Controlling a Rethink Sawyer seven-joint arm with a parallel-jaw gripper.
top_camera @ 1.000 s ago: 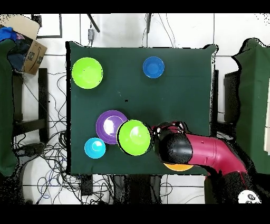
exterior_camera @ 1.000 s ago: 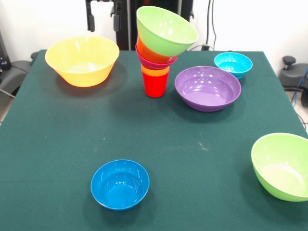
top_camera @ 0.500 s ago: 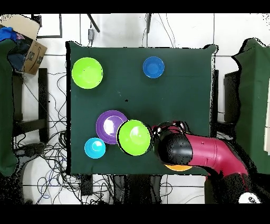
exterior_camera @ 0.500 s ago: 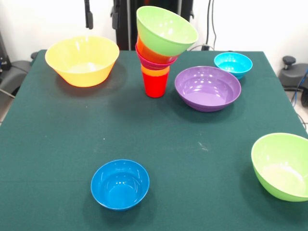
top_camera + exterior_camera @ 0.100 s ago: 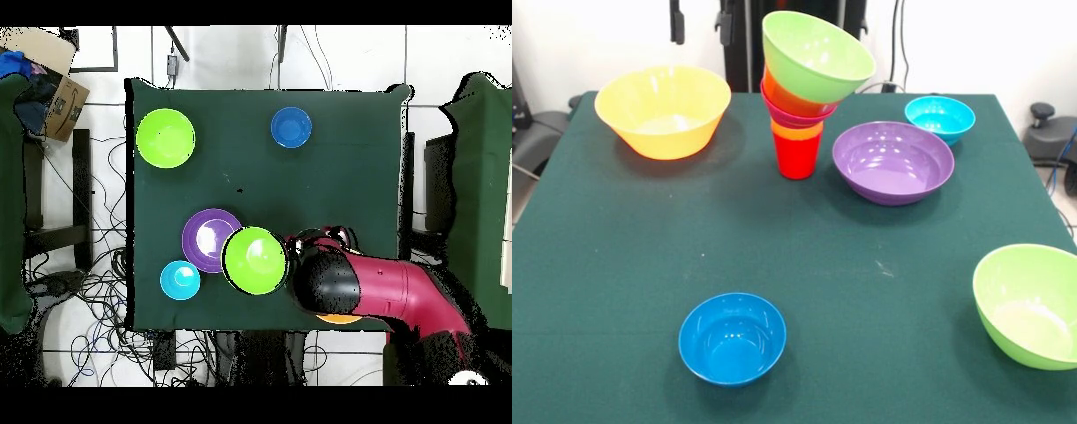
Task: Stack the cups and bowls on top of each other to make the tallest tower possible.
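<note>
Green cloth covers the worktop [image 5: 803,256], and near its upper middle in the front view we see the tower [image 5: 803,88]: a red cup [image 5: 797,157] at the base, an orange cup, pink and orange bowls, and a lime green bowl [image 5: 817,55] tilted on top. Around it lie the purple bowl [image 5: 892,162] just to its right, the light blue bowl [image 5: 940,117] at upper right, the yellow-orange bowl [image 5: 663,110] at upper left, the dark blue bowl [image 5: 732,337] at lower middle and a second lime green bowl [image 5: 1028,305] at the lower right edge. At the top edge, above the yellow-orange bowl, we see the hand [image 5: 700,24] with its two dark fingers [image 5: 676,25] spread apart and holding nothing, while from overhead the red and black arm [image 5: 370,290] covers most of that bowl.
</note>
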